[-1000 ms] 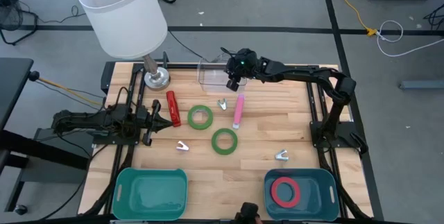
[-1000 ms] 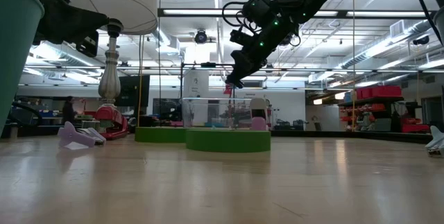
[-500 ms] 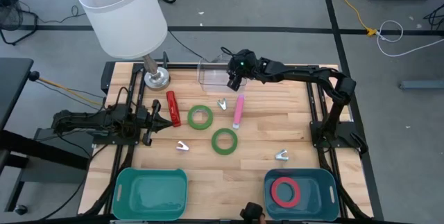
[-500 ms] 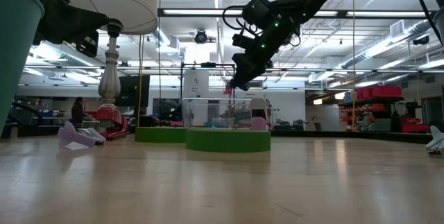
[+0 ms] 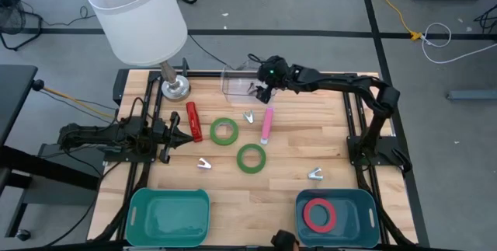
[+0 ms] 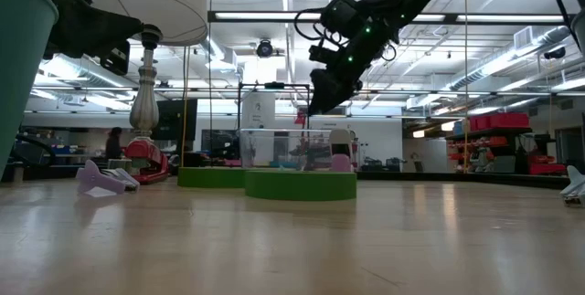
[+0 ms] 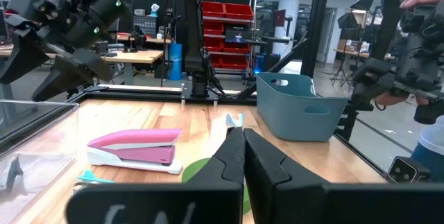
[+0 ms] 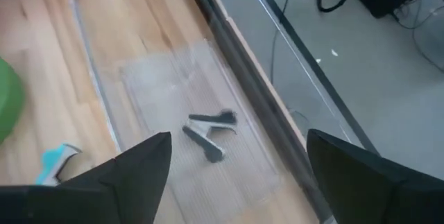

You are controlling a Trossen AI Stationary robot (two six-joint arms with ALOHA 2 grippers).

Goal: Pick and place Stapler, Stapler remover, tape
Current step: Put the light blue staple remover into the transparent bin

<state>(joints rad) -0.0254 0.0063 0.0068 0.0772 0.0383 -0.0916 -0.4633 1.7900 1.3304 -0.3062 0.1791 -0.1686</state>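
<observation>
My right gripper (image 8: 239, 182) hangs open above the clear plastic box (image 5: 237, 81) at the table's far side, nothing between its fingers. A dark staple remover (image 8: 208, 135) lies on the box's floor. A red stapler (image 5: 193, 121), a pink stapler (image 5: 267, 124), two green tape rings (image 5: 224, 131) (image 5: 251, 158) and three staple removers (image 5: 249, 116) (image 5: 204, 164) (image 5: 315, 175) lie on the table. The red-pink tape ring (image 5: 319, 215) lies flat in the right teal bin (image 5: 365, 204). My left gripper (image 5: 185, 132) waits shut at the left, beside the red stapler.
A lamp with a white shade (image 5: 140, 18) stands on its base (image 5: 174, 88) at the far left corner. A second teal bin (image 5: 169, 214) sits at the near left edge. Two staple removers lie between the green rings and the two bins.
My right gripper has opened above the clear box, staying in about the same place. The small thing that showed at its fingertips in the low view is gone from there.
</observation>
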